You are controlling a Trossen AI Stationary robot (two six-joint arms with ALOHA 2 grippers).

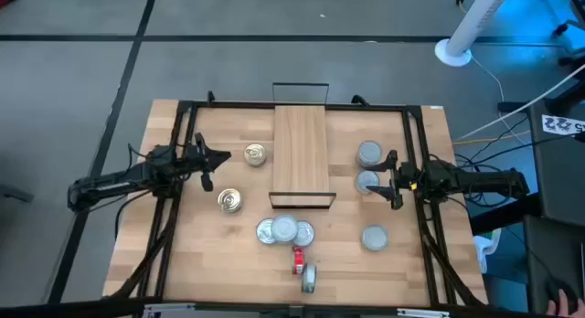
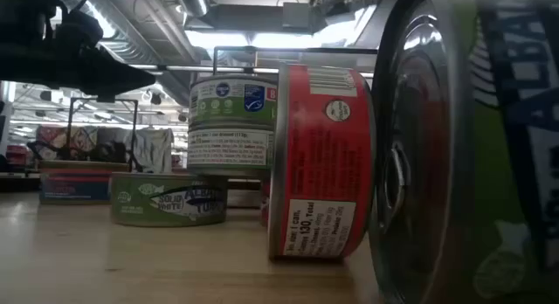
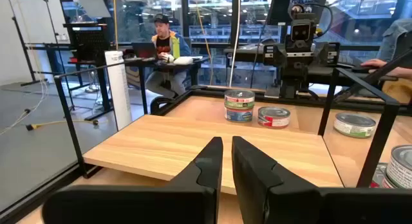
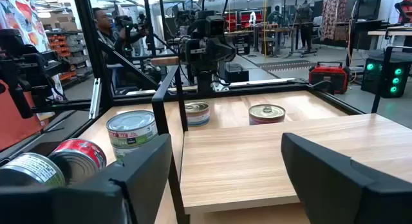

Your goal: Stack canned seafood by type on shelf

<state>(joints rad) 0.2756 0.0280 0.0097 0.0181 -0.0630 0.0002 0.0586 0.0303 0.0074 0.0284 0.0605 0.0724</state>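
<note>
The shelf [image 1: 300, 144] is a narrow light-wood board with black wire end frames and stands mid-table with nothing on it. My left gripper [image 1: 224, 158] [image 3: 226, 150] hovers shut off the shelf's left side, near a gold-topped tin [image 1: 256, 154]. My right gripper [image 1: 391, 181] [image 4: 235, 163] is part open off the shelf's right side, by a two-tin stack [image 3: 239, 105] and a single tin [image 1: 367, 181]. More tins stand in a cluster [image 1: 284, 229] off the shelf's near end. The red-labelled tin [image 2: 319, 160] and another tin [image 1: 309, 278] lie on their sides near the table's near edge.
Another gold-topped tin [image 1: 230, 201] stands left of the shelf and a silver one [image 1: 374, 237] near the table's right side. A black frame [image 1: 407, 112] runs round the table. People sit at desks beyond the table [image 3: 164, 40].
</note>
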